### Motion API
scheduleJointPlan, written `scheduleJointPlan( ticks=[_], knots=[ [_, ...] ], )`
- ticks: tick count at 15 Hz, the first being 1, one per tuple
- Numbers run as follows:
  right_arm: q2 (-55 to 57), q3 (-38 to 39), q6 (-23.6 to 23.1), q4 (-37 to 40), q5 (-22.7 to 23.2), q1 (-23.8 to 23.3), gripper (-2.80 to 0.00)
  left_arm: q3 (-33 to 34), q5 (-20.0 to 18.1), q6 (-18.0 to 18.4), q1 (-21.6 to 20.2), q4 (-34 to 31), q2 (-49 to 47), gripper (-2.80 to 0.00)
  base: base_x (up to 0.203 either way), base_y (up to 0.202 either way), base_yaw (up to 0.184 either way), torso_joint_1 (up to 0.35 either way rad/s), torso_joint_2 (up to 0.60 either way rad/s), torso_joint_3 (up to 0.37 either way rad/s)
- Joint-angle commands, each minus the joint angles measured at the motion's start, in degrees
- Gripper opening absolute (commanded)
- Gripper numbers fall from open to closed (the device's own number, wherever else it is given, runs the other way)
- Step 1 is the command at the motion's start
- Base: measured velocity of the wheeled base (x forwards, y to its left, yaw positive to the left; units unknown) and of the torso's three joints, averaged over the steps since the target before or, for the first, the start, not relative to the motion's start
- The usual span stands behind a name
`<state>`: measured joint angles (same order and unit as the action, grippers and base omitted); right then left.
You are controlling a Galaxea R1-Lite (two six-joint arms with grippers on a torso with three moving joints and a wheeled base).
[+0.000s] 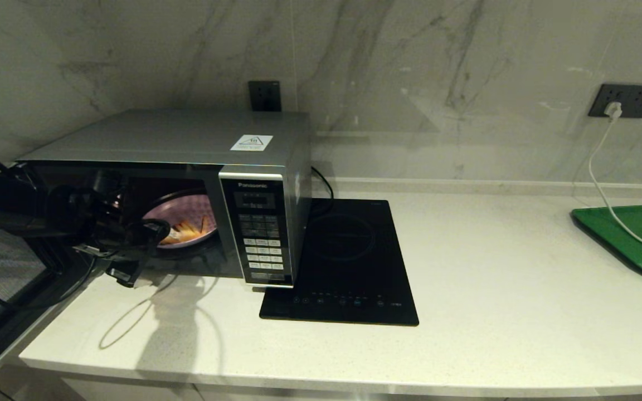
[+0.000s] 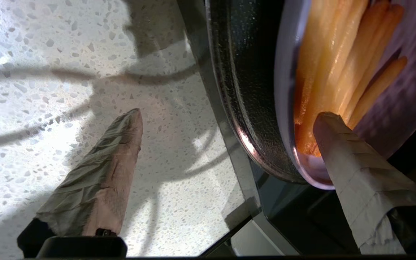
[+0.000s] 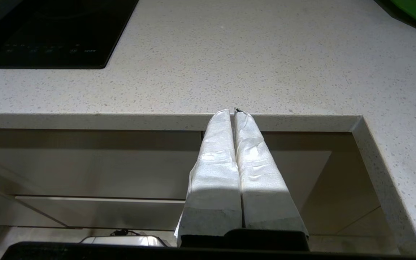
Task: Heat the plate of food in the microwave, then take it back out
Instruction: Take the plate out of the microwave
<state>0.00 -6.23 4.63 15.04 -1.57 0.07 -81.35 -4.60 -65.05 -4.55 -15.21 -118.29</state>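
The silver microwave [image 1: 187,139] stands at the counter's left with its door swung open to the left. Inside, the lilac plate [image 1: 184,214] with orange-yellow fries [image 1: 190,229] lies on the black turntable [image 2: 244,72]. My left gripper [image 1: 131,250] is at the cavity's front opening, open. In the left wrist view the left gripper [image 2: 229,113] straddles the plate's near rim [image 2: 287,72]: one finger [image 2: 341,151] lies over the plate beside the fries [image 2: 338,54], the other [image 2: 114,162] hangs over the counter. My right gripper [image 3: 234,111] is shut and empty, parked below the counter's front edge.
The open microwave door [image 1: 3,278] juts out at the far left. A flat black induction hob [image 1: 349,262] lies right of the microwave. A green tray [image 1: 638,234] sits at the far right, with a white cable [image 1: 599,184] running over it from a wall socket.
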Motion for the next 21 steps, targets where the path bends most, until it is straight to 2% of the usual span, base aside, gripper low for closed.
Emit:
scheduleJointPlan(
  ticks=[1, 7, 10, 11, 21],
  knots=[
    [0.0, -0.01, 0.03, 0.07, -0.01, 0.01, -2.8, -0.21, 0.02, -2.07, -0.05, -0.09, -0.59, 0.0, 0.0, 0.0, 0.0, 0.0, 0.0, 0.0],
    [0.0, -0.01, 0.03, 0.07, -0.07, 0.01, -2.8, -0.21, -0.06, -5.68, -1.2, -0.18, -1.37, 0.0, 0.0, 0.0, 0.0, 0.0, 0.0, 0.0],
    [0.0, -0.01, 0.03, 0.07, -0.01, 0.03, -2.8, -0.3, -0.11, -6.27, -1.17, -0.35, -1.16, 0.0, 0.0, 0.0, 0.0, 0.0, 0.0, 0.0],
    [0.0, -0.01, 0.03, 0.07, -0.04, 0.01, -2.8, -0.3, -0.06, -6.23, -1.17, -0.35, -1.07, -2.8, 0.0, 0.0, 0.0, 0.0, 0.0, 0.0],
    [0.0, -0.01, 0.03, 0.07, -0.01, 0.07, -2.8, -1.32, -0.06, -5.79, -0.29, -0.82, 2.16, -2.8, 0.0, 0.0, 0.0, 0.0, 0.0, 0.0]
  ],
)
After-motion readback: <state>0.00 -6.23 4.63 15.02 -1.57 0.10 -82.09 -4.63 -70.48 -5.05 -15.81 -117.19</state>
